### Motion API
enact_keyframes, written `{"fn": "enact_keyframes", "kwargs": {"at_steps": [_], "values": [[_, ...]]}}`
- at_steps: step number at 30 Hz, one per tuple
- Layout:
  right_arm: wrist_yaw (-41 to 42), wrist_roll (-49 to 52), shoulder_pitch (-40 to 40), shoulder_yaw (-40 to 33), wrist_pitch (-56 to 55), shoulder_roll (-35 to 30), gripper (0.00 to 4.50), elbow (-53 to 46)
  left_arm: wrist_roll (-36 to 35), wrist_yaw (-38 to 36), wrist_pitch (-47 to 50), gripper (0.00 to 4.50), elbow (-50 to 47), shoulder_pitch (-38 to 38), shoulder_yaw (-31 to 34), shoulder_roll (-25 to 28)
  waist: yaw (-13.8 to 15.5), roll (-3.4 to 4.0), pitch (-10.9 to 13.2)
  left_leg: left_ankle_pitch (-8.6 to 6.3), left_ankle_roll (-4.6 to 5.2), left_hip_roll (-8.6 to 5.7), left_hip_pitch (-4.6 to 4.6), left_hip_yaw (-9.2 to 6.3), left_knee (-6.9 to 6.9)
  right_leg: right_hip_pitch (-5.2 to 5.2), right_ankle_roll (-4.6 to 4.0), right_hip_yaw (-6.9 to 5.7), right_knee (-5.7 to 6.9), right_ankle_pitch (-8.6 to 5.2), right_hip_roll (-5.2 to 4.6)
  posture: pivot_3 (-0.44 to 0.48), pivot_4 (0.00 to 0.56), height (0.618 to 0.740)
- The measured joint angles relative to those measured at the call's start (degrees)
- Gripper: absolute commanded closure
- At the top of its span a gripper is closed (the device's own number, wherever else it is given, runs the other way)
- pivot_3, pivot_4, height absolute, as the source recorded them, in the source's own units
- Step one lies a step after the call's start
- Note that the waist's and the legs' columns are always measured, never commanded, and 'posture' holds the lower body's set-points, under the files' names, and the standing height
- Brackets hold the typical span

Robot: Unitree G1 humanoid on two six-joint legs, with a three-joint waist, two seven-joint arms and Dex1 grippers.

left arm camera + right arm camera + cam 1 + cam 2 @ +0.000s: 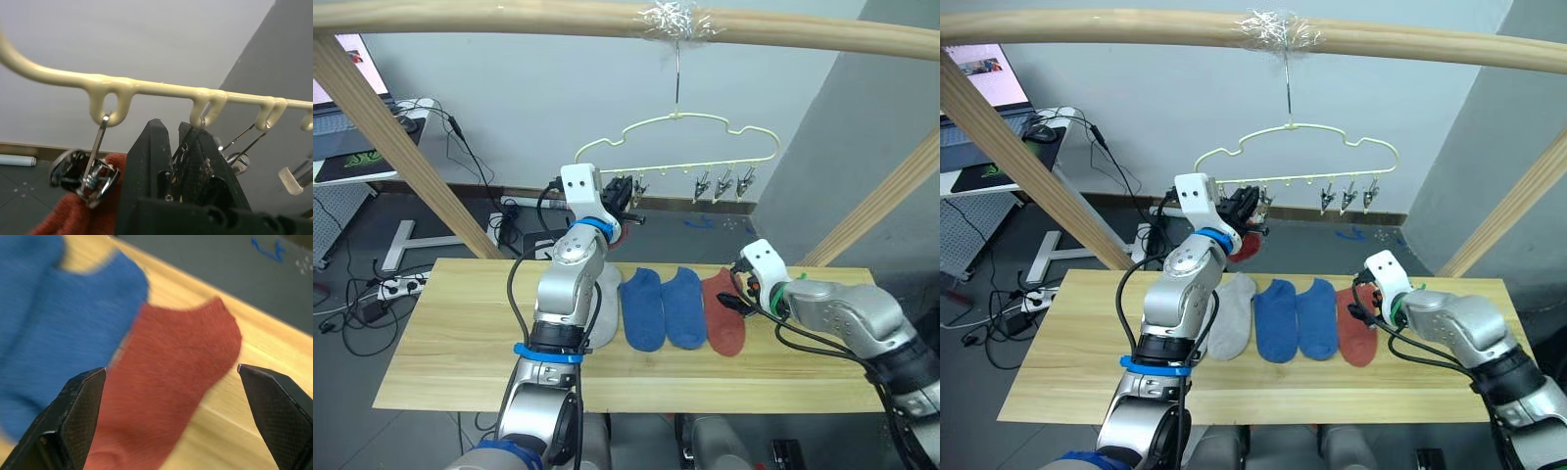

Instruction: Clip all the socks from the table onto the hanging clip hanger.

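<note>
- Left tool (177,161) is raised at the clip hanger (690,166), fingers narrowed on a metal clip (186,147); beside it, a rust sock (73,215) hangs already clipped.
- Right tool (171,421), spread wide, hovers over the second rust sock (724,308) on the counter (450,333).
- Judged step: opening the clip; next, a lifted sock cuff must be fed into it.

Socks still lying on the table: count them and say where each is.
5 visible: two grey socks beside and behind the left arm, two blue socks mid-table, a rust red sock by the right claw. Others may be hidden.

Head stereo pair downward; wrist cams close-up.
</note>
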Motion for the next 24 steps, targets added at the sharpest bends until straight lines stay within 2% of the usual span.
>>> {"fn": "enact_keyframes", "kwargs": {"at_steps": [5, 12, 19, 24], "values": [[5.58, -9.46, -3.39, 0.50, -4.52, 4.82, 0.00, 12.56, 0.00, 0.33, 0.88, 4.26, -1.32, 0.05, 0.03, -0.22, 0.07, 0.06, 0.06, 0.00, 0.00, 0.00, 0.00, -0.01, 0.00, 0.00, 0.00, -0.01, 0.01, 0.00, 0.00, 0.042, 0.248, 0.740], [11.47, -18.56, -7.65, -0.03, -9.50, 10.69, 0.00, 23.47, 0.01, 1.14, 1.66, 4.26, -2.88, 0.22, -0.06, -0.32, 0.15, 0.15, 0.15, 0.00, 0.00, 0.00, 0.00, -0.03, -0.02, 0.00, 0.00, -0.02, 0.02, 0.00, 0.00, 0.059, 0.251, 0.740], [14.71, -23.89, -7.70, -1.59, -12.08, 14.10, 0.00, 27.25, 0.01, 1.24, 2.41, 4.26, -3.09, 0.23, -0.01, -0.20, 0.37, 0.22, 0.21, 0.00, 0.00, 0.00, 0.00, -0.04, -0.02, 0.01, -0.01, -0.04, 0.03, 0.01, -0.01, 0.064, 0.252, 0.740], [16.16, -25.91, -7.38, -3.90, -12.69, 15.29, 0.00, 28.49, 0.01, 1.23, 2.52, 4.26, -3.18, 0.23, -0.01, -0.11, 0.36, 0.22, 0.21, 0.00, 0.00, -0.01, 0.02, -0.05, -0.01, 0.02, -0.01, -0.04, 0.05, 0.01, -0.01, 0.033, 0.258, 0.740]]}}
